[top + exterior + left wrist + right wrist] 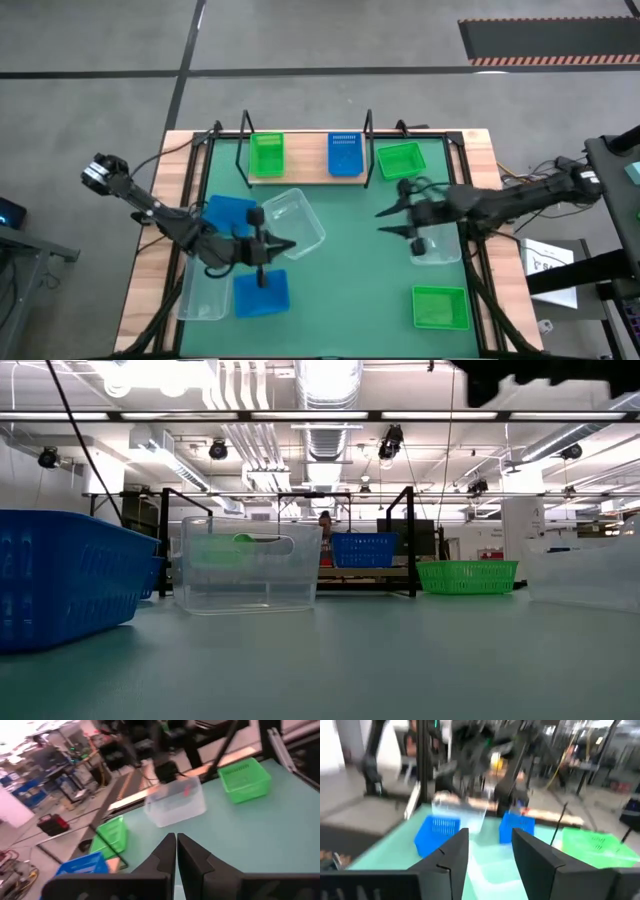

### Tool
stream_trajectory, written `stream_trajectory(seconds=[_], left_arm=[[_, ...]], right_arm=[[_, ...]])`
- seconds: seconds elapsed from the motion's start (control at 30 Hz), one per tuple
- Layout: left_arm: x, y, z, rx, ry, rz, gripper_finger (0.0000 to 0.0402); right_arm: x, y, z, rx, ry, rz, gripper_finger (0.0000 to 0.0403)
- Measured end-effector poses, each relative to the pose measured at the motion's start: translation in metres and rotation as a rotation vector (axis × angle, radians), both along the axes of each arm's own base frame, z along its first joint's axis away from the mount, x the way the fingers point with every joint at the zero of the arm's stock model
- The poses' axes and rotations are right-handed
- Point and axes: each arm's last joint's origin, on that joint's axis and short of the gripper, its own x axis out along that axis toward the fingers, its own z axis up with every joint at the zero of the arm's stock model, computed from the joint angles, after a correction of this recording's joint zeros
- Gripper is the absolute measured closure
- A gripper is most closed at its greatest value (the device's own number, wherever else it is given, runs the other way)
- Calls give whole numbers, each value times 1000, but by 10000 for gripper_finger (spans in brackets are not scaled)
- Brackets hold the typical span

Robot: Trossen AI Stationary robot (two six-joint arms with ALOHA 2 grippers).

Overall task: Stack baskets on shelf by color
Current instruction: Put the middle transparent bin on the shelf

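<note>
- The shelf (305,170) is taken as the landmark; it lies along the far edge of the green mat (350,250).
- A green basket (266,153) is seen on the shelf's left part, and a blue basket (345,153) on its right part.
- A second green basket (400,159) is set on the mat just off the shelf's right end.
- A clear basket (298,222) is found in front of the shelf, below its left half, with a blue basket (228,212) beside it on the left.
- Further from the shelf, another blue basket (262,292) and a clear basket (200,295) are placed near the mat's front left.
- The left gripper (284,245) is held in front of the shelf's left half, beside the first clear basket, fingers pressed together on nothing.
- The right gripper (390,220) is held in front of the shelf's right end, fingers spread, holding nothing.
- A clear basket (437,243) lies under the right arm, and a third green basket (440,307) at the front right.
</note>
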Motion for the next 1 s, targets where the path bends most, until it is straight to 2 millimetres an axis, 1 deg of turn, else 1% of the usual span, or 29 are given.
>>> stream_trajectory(seconds=[0.1,0.17,0.2,0.33,0.4,0.43,0.5,0.57,0.63,0.73,0.83,0.9,1.0], left_arm=[[-14,10,-4,-12,-31,21,402],[-23,16,-7,-14,-51,20,402],[-27,18,-9,-13,-64,20,402],[-44,29,-15,-46,-118,22,402],[-50,32,-20,-84,-149,25,402],[-53,34,-24,-101,-168,25,402],[-55,36,-30,-120,-216,24,402],[-58,37,-32,-67,-257,20,402],[-61,39,-22,-34,-325,22,402],[-67,42,-14,-32,-379,22,402],[-70,44,-19,-43,-374,20,402],[-71,45,-24,-35,-359,16,402],[-73,46,-27,-36,-363,16,402]], right_arm=[[24,6,0,-24,96,17,257],[41,12,11,-24,97,28,259],[49,15,11,-28,114,32,261],[82,26,8,-47,216,52,267],[97,29,7,-57,279,53,268],[106,31,12,-51,283,51,268],[120,32,14,-45,358,35,266],[137,33,15,-43,434,23,261],[152,35,10,-59,536,16,256],[176,36,12,-79,611,8,250],[195,36,5,-95,724,-1,248],[207,36,-7,-111,808,-4,248],[220,36,-16,-131,877,-5,248]])
